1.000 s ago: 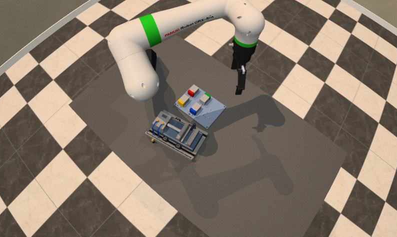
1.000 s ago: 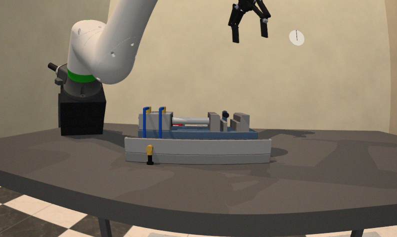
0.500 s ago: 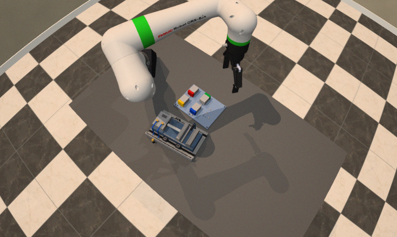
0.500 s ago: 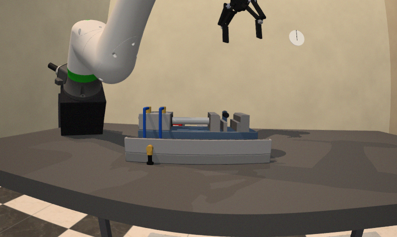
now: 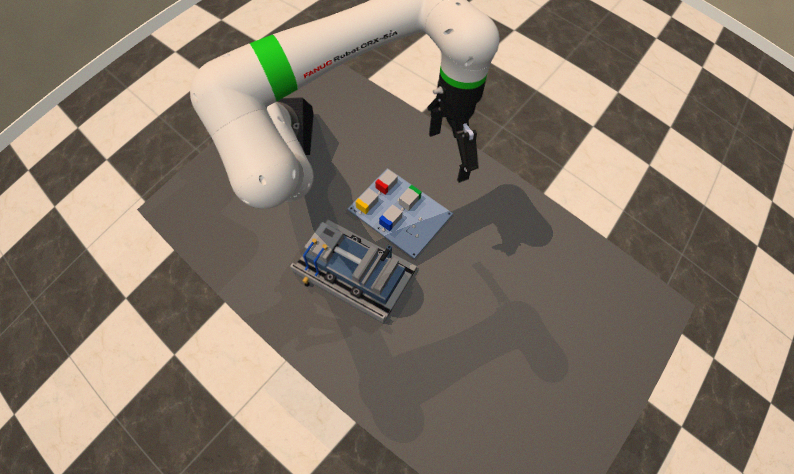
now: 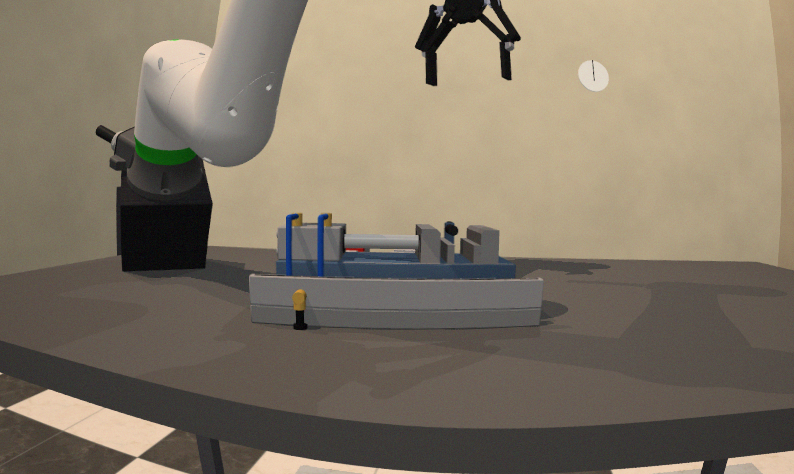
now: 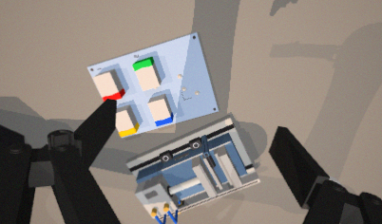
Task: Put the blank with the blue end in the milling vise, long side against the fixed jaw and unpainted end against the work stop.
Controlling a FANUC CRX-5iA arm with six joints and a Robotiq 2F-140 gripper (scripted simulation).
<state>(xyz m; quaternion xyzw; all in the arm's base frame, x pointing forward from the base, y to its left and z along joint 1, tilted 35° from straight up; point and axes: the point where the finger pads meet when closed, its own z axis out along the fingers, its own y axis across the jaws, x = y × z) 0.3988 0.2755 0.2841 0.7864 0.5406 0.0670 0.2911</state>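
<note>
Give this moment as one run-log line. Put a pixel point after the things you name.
gripper (image 5: 449, 157) (image 6: 468, 82) (image 7: 196, 127): open, raised | blue-ended blank (image 5: 390, 217) (image 7: 160, 110): on plate (image 5: 429, 226) (image 7: 201, 71) | milling vise (image 5: 341, 226) (image 6: 395, 300) (image 7: 156, 192): no blank loaded

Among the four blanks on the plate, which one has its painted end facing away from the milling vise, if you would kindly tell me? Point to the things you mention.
The blank with the green end (image 5: 410, 199) (image 7: 147, 76); the red, yellow and blue ends all face the vise's side.
</note>
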